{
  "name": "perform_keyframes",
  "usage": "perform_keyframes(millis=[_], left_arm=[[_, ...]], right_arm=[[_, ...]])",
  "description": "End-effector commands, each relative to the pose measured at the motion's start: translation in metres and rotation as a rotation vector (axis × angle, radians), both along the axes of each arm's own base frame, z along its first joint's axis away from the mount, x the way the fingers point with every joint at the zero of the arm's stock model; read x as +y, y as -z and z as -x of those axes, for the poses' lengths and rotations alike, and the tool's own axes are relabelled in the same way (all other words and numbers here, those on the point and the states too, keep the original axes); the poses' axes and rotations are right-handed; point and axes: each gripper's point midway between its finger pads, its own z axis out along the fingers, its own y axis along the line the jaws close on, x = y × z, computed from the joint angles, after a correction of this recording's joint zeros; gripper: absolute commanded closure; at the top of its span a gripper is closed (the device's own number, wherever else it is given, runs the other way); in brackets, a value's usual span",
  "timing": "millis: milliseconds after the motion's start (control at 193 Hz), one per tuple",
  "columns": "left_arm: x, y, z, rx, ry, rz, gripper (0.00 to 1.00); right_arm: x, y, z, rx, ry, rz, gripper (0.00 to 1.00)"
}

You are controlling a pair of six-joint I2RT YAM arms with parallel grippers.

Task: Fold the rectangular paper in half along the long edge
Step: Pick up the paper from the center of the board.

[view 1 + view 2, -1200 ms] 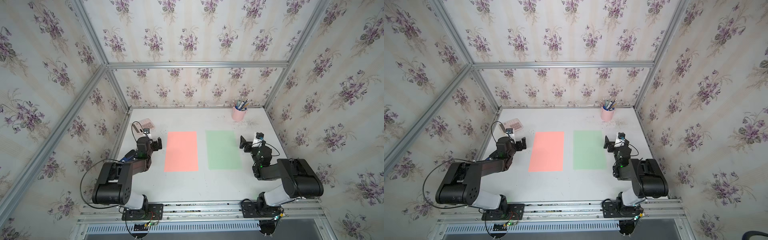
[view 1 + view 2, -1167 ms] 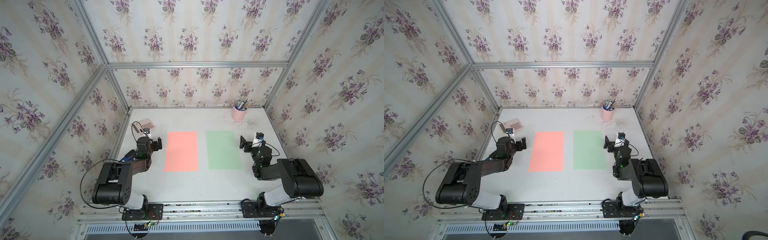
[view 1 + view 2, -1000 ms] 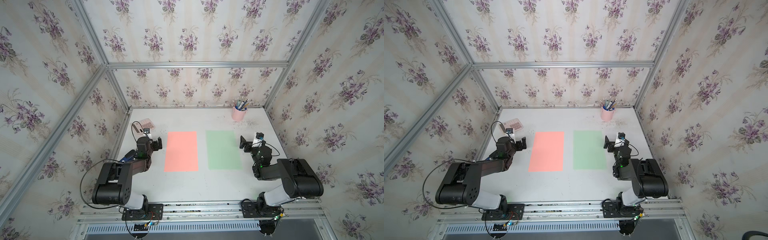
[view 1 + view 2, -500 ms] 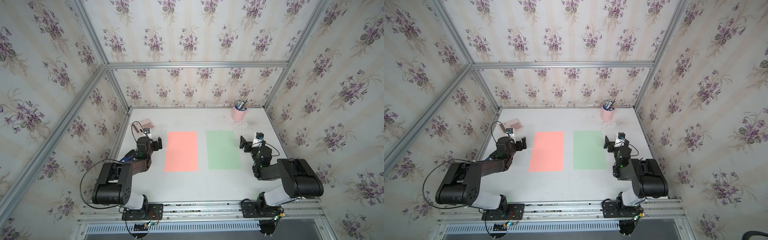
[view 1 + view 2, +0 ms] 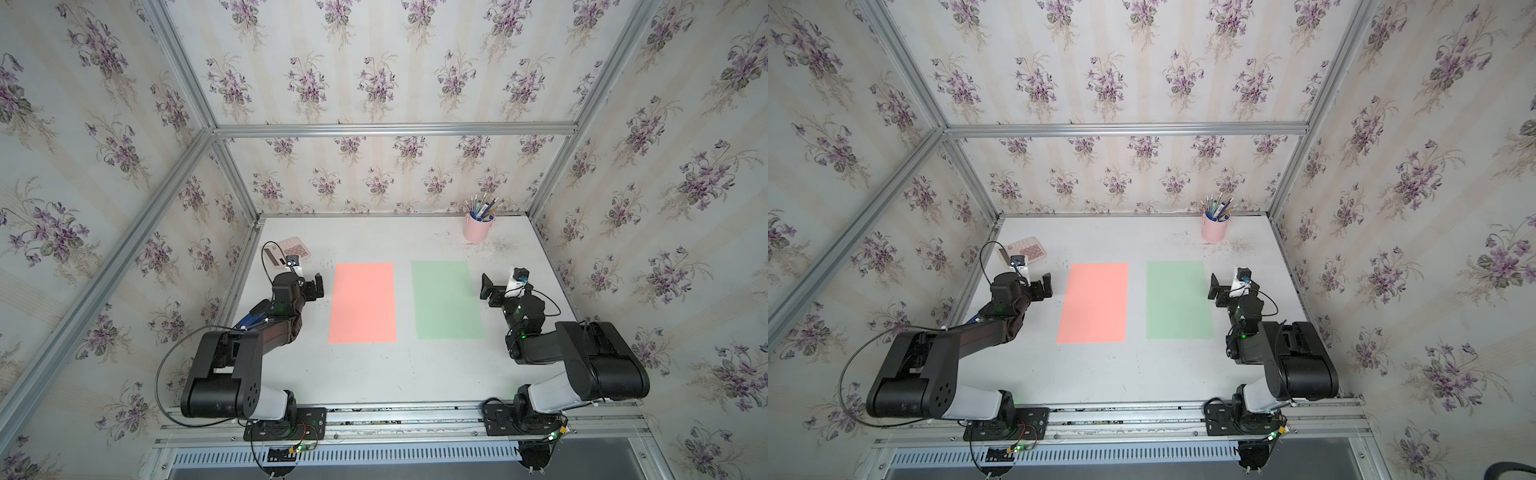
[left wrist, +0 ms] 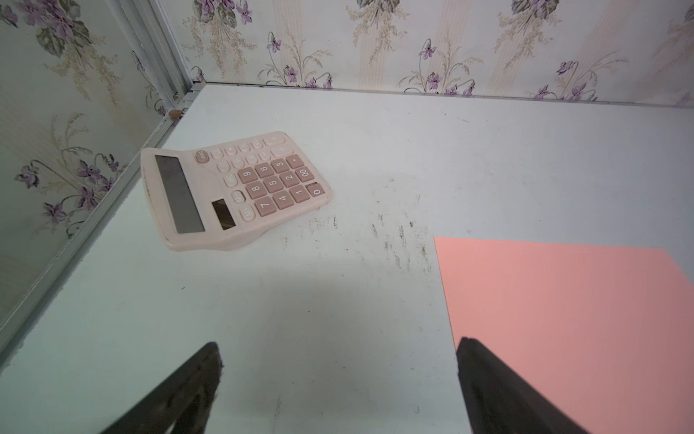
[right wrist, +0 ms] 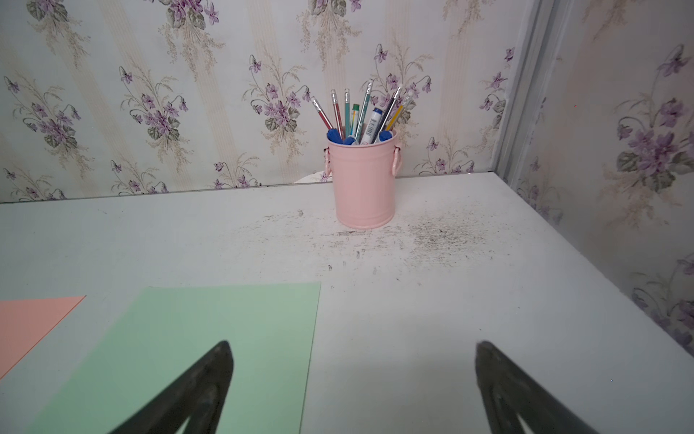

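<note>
A pink paper [image 5: 362,302] and a green paper [image 5: 448,299] are lying flat and unfolded, side by side but apart, in the middle of the white table [image 5: 374,365]. The left pincer [image 6: 338,345] is hanging beside the pink sheet's outer long edge and the right pincer [image 7: 353,347] beside the green one's, both gaping wide and gripping nothing. A calculator [image 5: 286,251] and a pen cup [image 5: 478,228] are sitting near the far corners.

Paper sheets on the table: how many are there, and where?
2. The pink sheet lies flat by the left tool; the green sheet lies flat beside it, apart, by the right tool. Both tools are open, touching neither. None seems hidden.
</note>
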Motion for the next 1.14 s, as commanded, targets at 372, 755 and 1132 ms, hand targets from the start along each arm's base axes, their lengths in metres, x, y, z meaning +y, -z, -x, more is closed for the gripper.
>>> perform_keyframes(millis=[372,755,1132], left_arm=[[-0.026,-0.104,0.031,0.093,-0.142,0.284,0.0],[-0.036,-0.102,0.032,0.11,-0.177,0.42,0.0],[-0.101,-0.107,0.033,0.181,0.022,0.223,0.0]], right_arm=[[0.063,-0.087,-0.01,0.154,-0.03,-0.178,0.0],[0.083,-0.069,-0.009,0.419,-0.025,-0.391,0.0],[0.138,-0.08,-0.013,0.505,0.084,0.07,0.0]])
